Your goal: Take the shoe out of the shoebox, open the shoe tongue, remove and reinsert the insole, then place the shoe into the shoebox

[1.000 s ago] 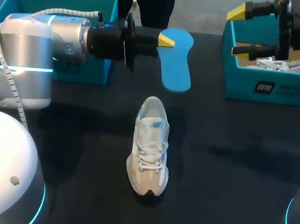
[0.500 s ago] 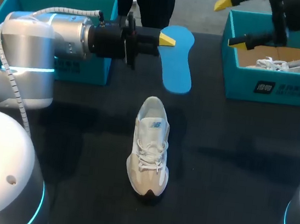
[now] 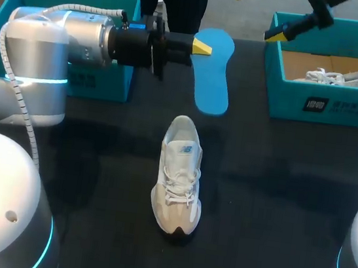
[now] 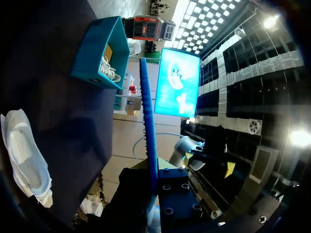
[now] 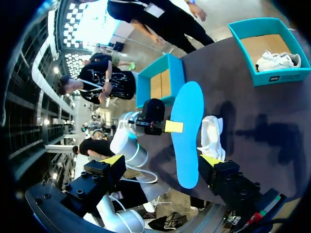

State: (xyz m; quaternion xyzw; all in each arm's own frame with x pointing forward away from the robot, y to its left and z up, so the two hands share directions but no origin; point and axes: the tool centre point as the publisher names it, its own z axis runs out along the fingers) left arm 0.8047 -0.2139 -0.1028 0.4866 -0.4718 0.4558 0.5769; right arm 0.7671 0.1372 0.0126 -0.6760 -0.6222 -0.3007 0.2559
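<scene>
Left pincer [image 3: 200,47] clamped on the blue insole [image 3: 214,79], white shoe [image 3: 179,174] lay on the counter [image 3: 277,187] near it, right pincer [image 3: 261,12] gaped wide, empty

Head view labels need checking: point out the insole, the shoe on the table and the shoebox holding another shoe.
blue insole [image 3: 214,78], head view, middle of its face.
white shoe [image 3: 178,181], head view, its laces.
teal shoebox [image 3: 350,109], head view, its front wall.

Black table [image 3: 290,188]: white sneaker [image 3: 179,174] upright mid-table, toe toward the near edge. Teal left shoebox [image 3: 99,87] and right shoebox [image 3: 341,106] at far edge, well apart.
</scene>
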